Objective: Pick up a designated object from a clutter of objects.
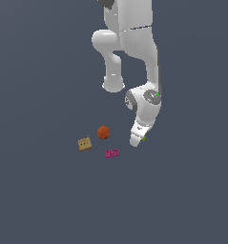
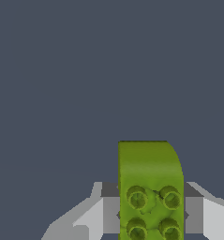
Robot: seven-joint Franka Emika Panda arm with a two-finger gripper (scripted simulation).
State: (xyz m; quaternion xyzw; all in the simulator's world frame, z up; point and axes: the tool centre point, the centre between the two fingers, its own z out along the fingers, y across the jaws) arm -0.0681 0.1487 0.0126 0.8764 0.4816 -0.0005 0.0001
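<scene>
The lime-green studded brick fills the space between my gripper's two fingers in the wrist view. Both finger pads press against its long sides, so the gripper is shut on it. In the exterior view the gripper points down close to the grey floor, and only a sliver of the green brick shows at its tip. The magenta studded brick, the orange-red ball and the tan square block lie on the exterior view's left of the gripper, apart from it.
The arm's white base column stands behind the clutter. The floor is a plain dark grey surface all around.
</scene>
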